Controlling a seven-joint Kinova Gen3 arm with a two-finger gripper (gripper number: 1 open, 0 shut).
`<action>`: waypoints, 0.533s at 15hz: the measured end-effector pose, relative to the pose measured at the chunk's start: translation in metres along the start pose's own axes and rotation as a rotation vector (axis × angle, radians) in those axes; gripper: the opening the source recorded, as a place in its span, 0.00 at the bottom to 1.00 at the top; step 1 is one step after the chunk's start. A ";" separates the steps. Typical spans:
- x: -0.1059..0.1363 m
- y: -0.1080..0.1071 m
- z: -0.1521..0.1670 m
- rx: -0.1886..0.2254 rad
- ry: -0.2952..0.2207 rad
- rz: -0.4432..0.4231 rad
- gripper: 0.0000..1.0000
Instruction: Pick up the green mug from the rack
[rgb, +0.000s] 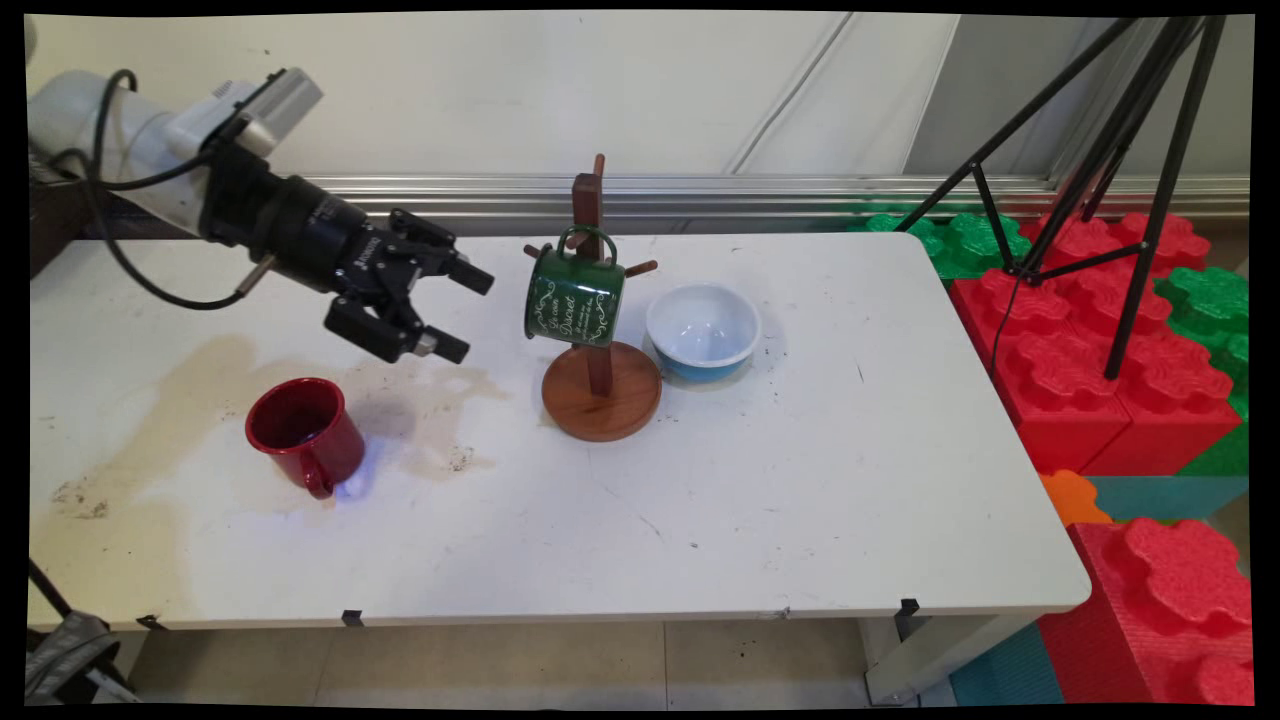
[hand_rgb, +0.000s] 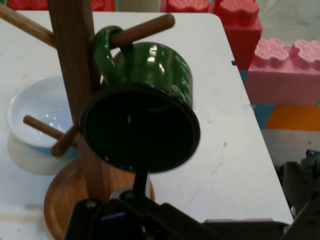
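Observation:
My gripper (rgb: 459, 311) hangs open and empty above the table, left of a wooden mug tree (rgb: 601, 397). A green enamel mug (rgb: 573, 298) with white lettering hangs by its handle from one of the tree's pegs, a short gap from my fingertips. In the hand view the green mug (hand_rgb: 150, 95) shows its dark mouth towards me, beside the tree's post (hand_rgb: 75, 55). A red mug (rgb: 303, 435) stands upright on the table below and left of the gripper. A white and blue bowl (rgb: 702, 331) sits just right of the tree; the hand view shows the bowl (hand_rgb: 32, 112) behind the post.
A brown stain (rgb: 190, 400) spreads over the left part of the white table (rgb: 800, 500). Red and green foam blocks (rgb: 1080, 340) and a black tripod (rgb: 1120, 150) stand off the table's right edge. A metal rail runs along the wall behind.

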 end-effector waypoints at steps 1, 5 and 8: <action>0.000 -0.002 0.005 -0.001 0.008 -0.006 1.00; 0.000 -0.005 0.019 -0.004 0.035 -0.041 1.00; -0.003 -0.007 0.030 0.002 0.063 -0.085 1.00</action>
